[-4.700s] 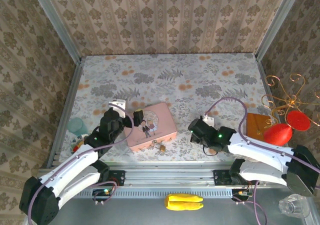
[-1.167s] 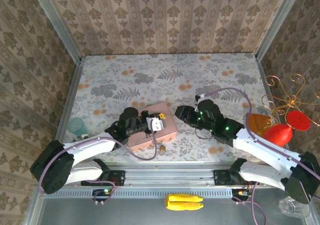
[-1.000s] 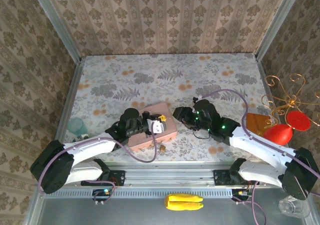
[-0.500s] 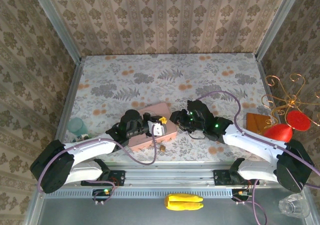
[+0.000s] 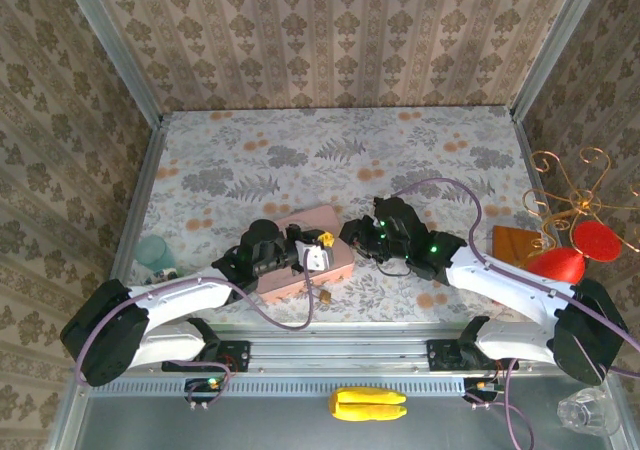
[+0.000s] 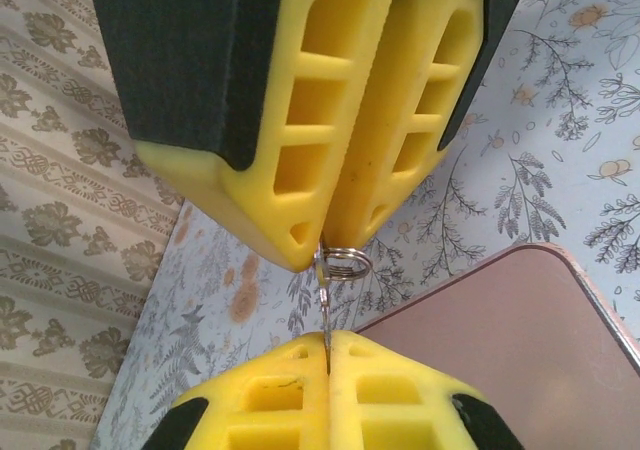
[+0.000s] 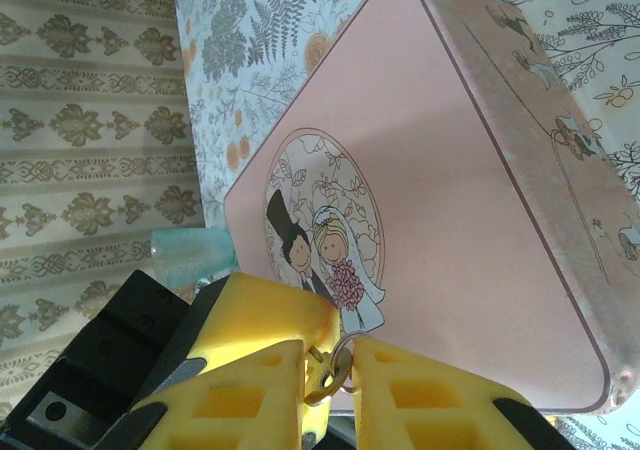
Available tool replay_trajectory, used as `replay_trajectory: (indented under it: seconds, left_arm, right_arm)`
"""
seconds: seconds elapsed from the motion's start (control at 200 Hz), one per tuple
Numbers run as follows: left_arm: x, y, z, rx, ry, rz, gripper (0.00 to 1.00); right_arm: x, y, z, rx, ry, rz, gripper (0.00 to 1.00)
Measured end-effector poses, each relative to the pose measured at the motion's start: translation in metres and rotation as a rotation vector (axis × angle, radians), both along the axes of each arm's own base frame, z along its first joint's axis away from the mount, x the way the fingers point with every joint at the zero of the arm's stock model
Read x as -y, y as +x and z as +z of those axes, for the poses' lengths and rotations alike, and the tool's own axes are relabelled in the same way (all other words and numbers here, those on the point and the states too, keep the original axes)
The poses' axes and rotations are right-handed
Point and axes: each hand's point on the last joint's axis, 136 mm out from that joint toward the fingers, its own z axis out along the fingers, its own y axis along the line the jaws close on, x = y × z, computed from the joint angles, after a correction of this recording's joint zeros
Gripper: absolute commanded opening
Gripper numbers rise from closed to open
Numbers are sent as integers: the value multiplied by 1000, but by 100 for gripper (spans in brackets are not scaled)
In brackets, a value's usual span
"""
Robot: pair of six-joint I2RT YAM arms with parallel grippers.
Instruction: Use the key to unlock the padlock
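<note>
The key (image 6: 326, 308), a thin grey sliver with a small split ring (image 6: 347, 263), hangs in the air over the pink tin (image 5: 322, 216). My left gripper (image 6: 330, 344) is shut on the key's blade. My right gripper (image 7: 336, 358) faces it tip to tip, its fingers closed on the key's head (image 7: 332, 374) and ring. In the top view, the left gripper (image 5: 318, 246) and right gripper (image 5: 346, 238) meet above the tin's right end. The brass padlock (image 5: 326, 295) hangs at the tin's near edge, apart from both grippers.
A teal cup (image 5: 153, 252) stands at the table's left edge. A wooden block (image 5: 510, 242), a red ornament (image 5: 556, 267) and a gold wire stand (image 5: 570, 195) crowd the right edge. A yellow object (image 5: 367, 404) and a clear glass (image 5: 590, 410) lie off the table in front.
My right gripper has slid left to meet the left gripper's tip and has slightly widened its fingers at the key's head. The left gripper has moved right over the tin and shut on the key.
</note>
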Motion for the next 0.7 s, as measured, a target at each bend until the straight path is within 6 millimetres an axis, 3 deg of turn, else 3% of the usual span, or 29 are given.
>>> replay_trajectory:
  seconds: [0.19, 0.47, 0.7]
  left_arm:
    - [2, -1, 0, 5, -4, -4, 0]
    - [2, 1, 0, 8, -6, 4, 2]
    - [2, 2, 5, -8, -49, 29, 34]
  right_arm:
    - [-2, 0, -2, -6, 0, 6, 25]
    - [-2, 0, -2, -4, -3, 8, 12]
    - [-3, 1, 1, 22, -6, 21, 3]
